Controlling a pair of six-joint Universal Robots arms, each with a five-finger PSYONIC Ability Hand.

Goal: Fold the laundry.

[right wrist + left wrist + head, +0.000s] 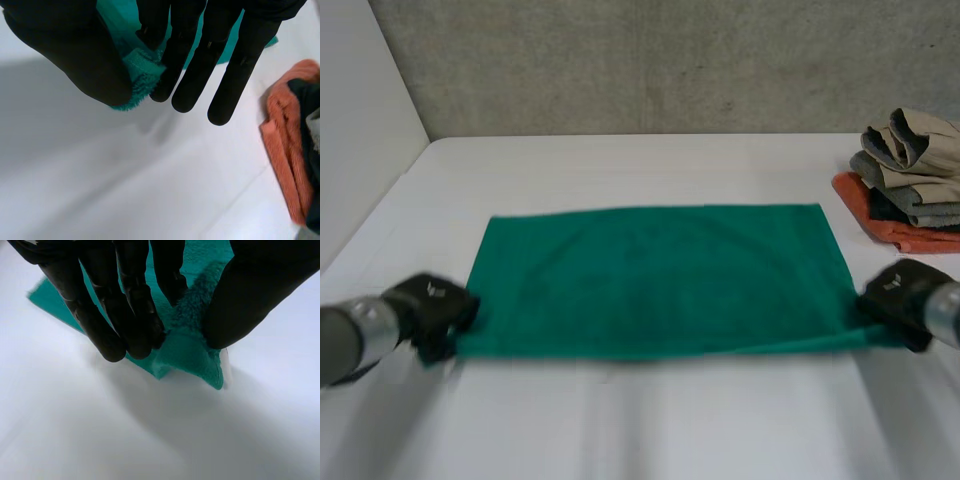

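Observation:
A green towel [655, 275] lies spread flat across the middle of the white table [640, 420], long side toward me. My left hand [438, 312] pinches its near left corner; in the left wrist view the fingers [117, 315] and thumb press the green towel corner [187, 355] between them, lifted a little off the table. At the near right corner my right hand [905, 300] has the same hold, with the towel corner [142, 75] bunched between thumb and fingers [200, 65].
A pile of folded laundry [912, 165] sits at the far right: beige and grey pieces on an orange towel [282, 150]. A grey wall [670, 60] runs behind the table and a white panel [360, 130] stands at the left.

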